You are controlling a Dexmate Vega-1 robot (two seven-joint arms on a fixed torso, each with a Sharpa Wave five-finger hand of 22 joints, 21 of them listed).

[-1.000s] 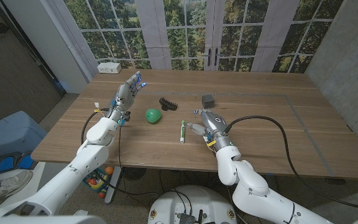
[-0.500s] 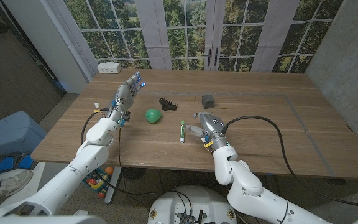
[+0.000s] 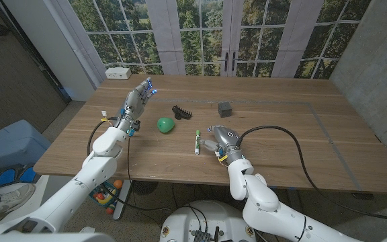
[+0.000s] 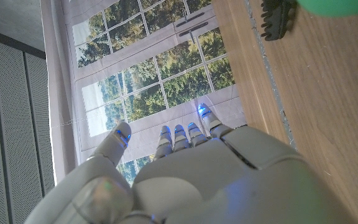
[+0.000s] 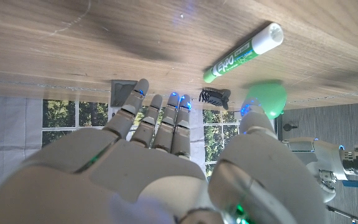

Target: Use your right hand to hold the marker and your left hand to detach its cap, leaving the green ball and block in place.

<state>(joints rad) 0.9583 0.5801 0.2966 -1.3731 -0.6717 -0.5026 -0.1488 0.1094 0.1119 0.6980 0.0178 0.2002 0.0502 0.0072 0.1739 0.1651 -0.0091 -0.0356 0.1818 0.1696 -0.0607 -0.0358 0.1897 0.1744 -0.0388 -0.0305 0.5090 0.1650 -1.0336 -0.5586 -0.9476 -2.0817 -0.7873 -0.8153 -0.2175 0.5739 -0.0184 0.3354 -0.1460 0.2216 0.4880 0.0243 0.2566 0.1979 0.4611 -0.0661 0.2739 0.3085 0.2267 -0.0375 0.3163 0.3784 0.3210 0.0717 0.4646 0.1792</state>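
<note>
The right hand (image 3: 220, 139) hovered with fingers spread and nothing in its grasp, just beside the marker (image 3: 197, 142), which lay flat on the wooden table (image 3: 281, 144) with its green cap toward the windows. The left hand (image 3: 137, 101) was raised over the table's left part, fingers extended and empty. Between them lay the green ball (image 3: 166, 125), with a black comb-like piece (image 3: 181, 111) and the dark block (image 3: 225, 109) farther back.

your right hand (image 3: 220, 140) just right of marker (image 3: 197, 142) on table (image 3: 294, 144) | ball (image 3: 165, 125) left of marker | comb (image 3: 181, 111) behind ball | block (image 3: 225, 108) behind your right hand | your left hand (image 3: 136, 102) left of ball
</note>
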